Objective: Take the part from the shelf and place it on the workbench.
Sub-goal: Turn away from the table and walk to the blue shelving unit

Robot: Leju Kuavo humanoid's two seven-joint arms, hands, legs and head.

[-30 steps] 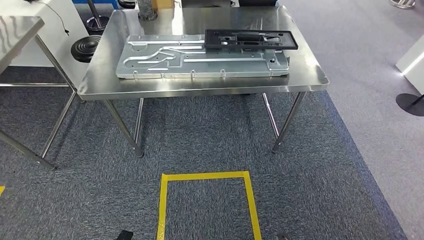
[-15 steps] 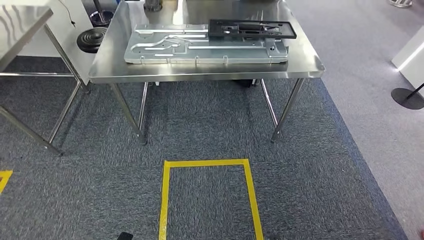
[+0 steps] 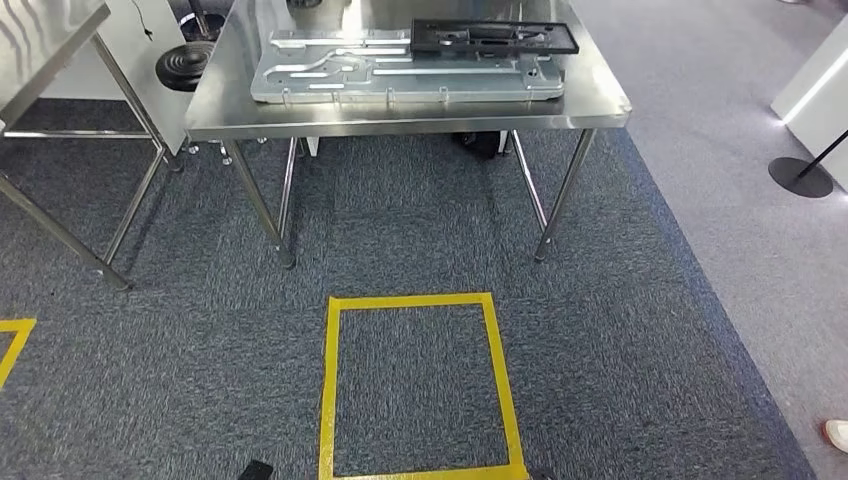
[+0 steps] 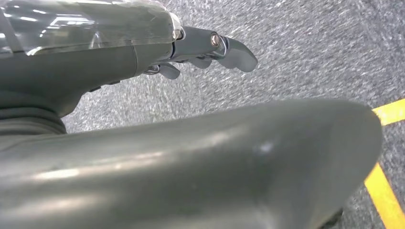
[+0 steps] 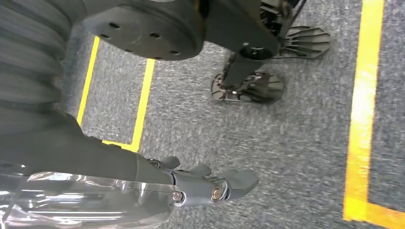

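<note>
A black rectangular frame part lies flat on a large silver stamped metal plate on the steel workbench. My left hand hangs over grey carpet, its fingers stretched out and holding nothing. In the right wrist view my right hand also hangs above the carpet with fingers extended and nothing in it. Both hands are well away from the workbench.
A yellow tape square marks the carpet in front of the workbench. A second steel table stands at the left, with a black round base behind it. At the right are a stanchion base and a person's white shoe.
The whole picture has shifted: the camera has moved, so the workbench now sits higher and farther in view and the whole yellow square shows. The part has not moved on the plate.
</note>
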